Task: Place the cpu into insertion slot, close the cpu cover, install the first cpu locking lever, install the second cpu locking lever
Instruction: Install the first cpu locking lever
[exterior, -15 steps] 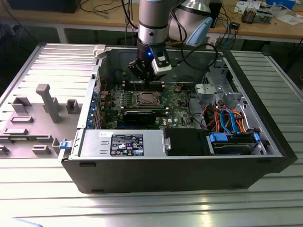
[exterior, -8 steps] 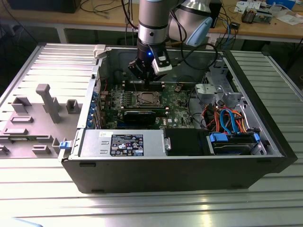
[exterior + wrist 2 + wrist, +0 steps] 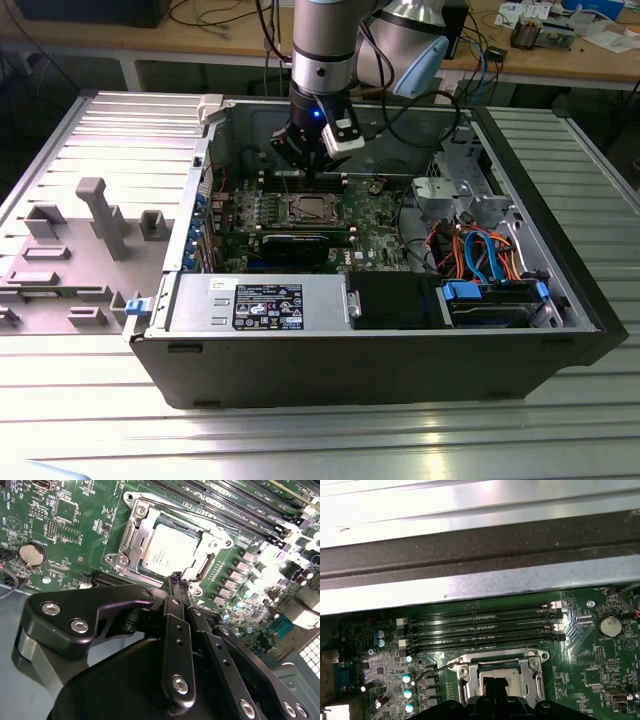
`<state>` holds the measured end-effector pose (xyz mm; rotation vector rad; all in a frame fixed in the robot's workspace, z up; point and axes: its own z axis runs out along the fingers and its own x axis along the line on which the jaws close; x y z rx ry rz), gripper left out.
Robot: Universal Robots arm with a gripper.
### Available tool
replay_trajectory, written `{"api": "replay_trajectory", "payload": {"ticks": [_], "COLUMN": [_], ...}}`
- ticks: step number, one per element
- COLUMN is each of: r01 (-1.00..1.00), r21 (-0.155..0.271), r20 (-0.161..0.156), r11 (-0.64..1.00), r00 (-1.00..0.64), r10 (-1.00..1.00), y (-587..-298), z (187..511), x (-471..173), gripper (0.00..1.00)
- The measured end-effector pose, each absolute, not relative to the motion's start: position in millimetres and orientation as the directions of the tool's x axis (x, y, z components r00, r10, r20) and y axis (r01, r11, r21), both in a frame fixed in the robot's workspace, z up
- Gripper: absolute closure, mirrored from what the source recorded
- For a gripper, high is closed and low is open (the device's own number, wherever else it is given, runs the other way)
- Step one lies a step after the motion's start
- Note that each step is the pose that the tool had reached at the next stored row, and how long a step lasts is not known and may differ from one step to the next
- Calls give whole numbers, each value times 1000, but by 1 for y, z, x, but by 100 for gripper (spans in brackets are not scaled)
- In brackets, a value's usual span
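Note:
The cpu (image 3: 167, 550) lies flat in the insertion slot (image 3: 308, 208), its silvery face showing through the cut-out of the cpu cover (image 3: 131, 537). The cover is folded down around the chip. In the first wrist view a thin wire lever (image 3: 434, 669) runs off from one corner of the socket beside the cover (image 3: 520, 664). My gripper (image 3: 176, 580) hangs just above the socket's edge, shut, with nothing held. In the exterior view the gripper (image 3: 312, 165) stands over the board just behind the socket.
Long black memory slots (image 3: 485, 627) lie between the socket and the case wall (image 3: 470, 555). A coin cell (image 3: 32, 554) sits on the board. A black expansion card (image 3: 295, 245), the power supply (image 3: 260, 300) and drive cables (image 3: 480, 260) fill the case front.

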<state>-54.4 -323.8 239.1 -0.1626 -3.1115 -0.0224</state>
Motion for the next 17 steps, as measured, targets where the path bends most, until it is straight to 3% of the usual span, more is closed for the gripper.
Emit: {"api": "replay_trajectory", "payload": {"ticks": [17], "r01": [50], "r21": [15], "r20": [26], "r11": [999], "r00": [-998], "r10": [49], "y": [-324], "z": [241], "x": [-55], "gripper": [89]}}
